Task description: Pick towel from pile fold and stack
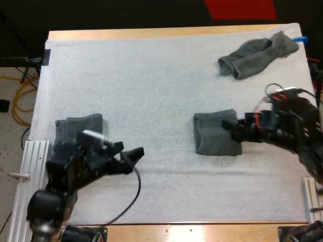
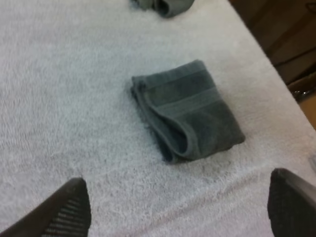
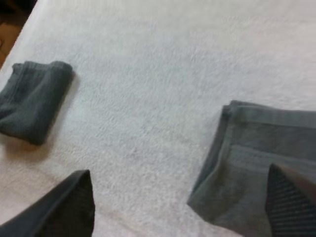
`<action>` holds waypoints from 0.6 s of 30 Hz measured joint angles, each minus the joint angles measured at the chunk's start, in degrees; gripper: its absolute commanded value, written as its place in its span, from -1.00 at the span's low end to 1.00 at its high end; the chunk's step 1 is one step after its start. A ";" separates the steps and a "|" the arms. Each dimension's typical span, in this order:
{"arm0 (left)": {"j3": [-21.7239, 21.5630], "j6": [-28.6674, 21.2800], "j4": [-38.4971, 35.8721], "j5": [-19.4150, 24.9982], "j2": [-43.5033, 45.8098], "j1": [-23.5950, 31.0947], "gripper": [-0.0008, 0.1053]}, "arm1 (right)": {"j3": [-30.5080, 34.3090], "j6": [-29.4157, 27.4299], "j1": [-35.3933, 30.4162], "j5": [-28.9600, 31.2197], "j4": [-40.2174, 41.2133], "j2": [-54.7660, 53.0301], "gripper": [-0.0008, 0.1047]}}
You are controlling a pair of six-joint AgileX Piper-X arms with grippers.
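Observation:
A folded grey-green towel (image 1: 216,133) lies on the white mat (image 1: 151,75), right of centre. My right gripper (image 1: 231,129) hovers at its right edge, open, with one finger (image 3: 292,202) over the cloth (image 3: 256,163) and nothing clamped. A second folded towel (image 1: 79,126) (image 3: 32,101) lies at the mat's left side, just behind my left arm. My left gripper (image 1: 133,153) stands open above bare mat, pointing toward the centre towel (image 2: 190,111). One crumpled towel (image 1: 257,54) (image 2: 163,6) sits at the far right.
Aluminium rails run along the table's left edge (image 1: 34,174) and at the near right corner (image 1: 313,196). Bare mat spreads across the middle and far left.

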State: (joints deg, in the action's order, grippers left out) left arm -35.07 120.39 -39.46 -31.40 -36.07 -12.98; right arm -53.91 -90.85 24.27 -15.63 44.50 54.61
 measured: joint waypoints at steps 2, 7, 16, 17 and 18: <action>-0.85 0.84 1.19 1.05 -4.26 -1.47 0.36 | 0.00 -0.03 0.00 0.96 1.69 -3.15 0.34; -4.58 0.92 4.60 5.37 -16.37 -6.64 0.36 | 0.22 -0.43 0.00 2.24 4.59 -8.48 0.34; -12.99 0.98 10.41 8.85 -38.46 -13.34 0.36 | 0.57 -0.43 0.00 6.45 12.15 -12.32 0.34; -13.91 1.06 10.47 8.84 -40.51 -13.79 0.36 | 0.57 -0.39 0.00 6.53 13.45 -12.32 0.34; -14.82 1.05 10.46 8.84 -42.75 -14.16 0.36 | 0.57 -0.30 0.00 6.52 14.85 -12.32 0.34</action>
State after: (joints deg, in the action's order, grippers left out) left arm -49.89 121.44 -29.00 -22.55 -78.81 -27.14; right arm -53.34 -91.15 24.27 -9.11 59.35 42.30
